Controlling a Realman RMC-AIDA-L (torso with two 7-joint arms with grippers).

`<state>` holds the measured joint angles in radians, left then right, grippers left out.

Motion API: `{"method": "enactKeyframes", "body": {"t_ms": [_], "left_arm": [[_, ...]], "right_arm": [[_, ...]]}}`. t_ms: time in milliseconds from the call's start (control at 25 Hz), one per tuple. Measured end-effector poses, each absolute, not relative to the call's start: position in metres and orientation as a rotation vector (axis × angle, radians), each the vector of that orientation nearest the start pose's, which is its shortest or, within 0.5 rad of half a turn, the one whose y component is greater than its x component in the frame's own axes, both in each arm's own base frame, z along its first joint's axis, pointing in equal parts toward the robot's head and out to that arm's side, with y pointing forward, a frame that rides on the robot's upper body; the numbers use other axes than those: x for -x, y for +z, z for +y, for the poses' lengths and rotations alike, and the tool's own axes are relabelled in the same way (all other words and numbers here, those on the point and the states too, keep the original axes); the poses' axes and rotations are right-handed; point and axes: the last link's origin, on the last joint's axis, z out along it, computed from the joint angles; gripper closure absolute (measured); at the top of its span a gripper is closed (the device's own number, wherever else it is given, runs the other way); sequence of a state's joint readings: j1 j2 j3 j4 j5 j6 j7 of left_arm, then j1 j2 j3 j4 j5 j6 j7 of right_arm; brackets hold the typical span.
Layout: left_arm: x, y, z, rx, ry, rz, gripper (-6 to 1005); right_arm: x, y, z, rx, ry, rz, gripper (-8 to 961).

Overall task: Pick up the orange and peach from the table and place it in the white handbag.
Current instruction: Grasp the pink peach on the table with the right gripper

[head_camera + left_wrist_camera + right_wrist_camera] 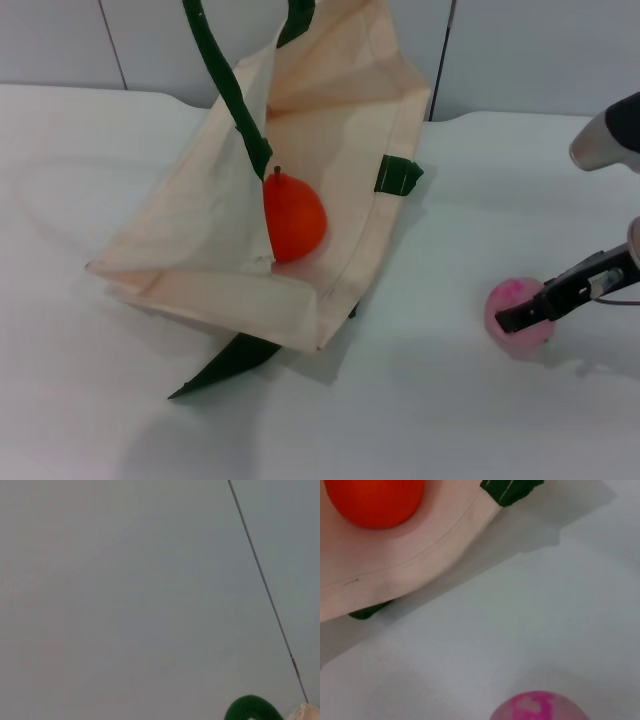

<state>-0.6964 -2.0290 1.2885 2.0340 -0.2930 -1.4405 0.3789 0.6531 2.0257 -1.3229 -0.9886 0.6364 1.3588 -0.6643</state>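
Already the orange sits inside the white handbag, whose mouth is propped open by a raised green handle, presumably so you can drop fruit in; the peach, pale pink with a deeper pink top, waits on the table at four o'clock from the bag; your right gripper reaches it, grip unclear; the left gripper is unseen.

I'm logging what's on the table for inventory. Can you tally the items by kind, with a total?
Fruit: 2, the orange lying in the bag's open mouth, and the peach on the table by the right gripper
Bags: 1, the white handbag
Total: 3
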Motion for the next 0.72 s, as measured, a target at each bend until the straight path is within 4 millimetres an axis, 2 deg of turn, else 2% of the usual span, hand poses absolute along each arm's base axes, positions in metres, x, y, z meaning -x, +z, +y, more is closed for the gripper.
{"method": "enactKeyframes", "body": {"t_ms": [720], "left_arm": [[0.0305,0.1498,0.3734,2.02,-0.044,-0.338,871]], "right_arm": [[-0.2298,-0.0179,0.3768,2.566,-0.5,1.064,217]]}}
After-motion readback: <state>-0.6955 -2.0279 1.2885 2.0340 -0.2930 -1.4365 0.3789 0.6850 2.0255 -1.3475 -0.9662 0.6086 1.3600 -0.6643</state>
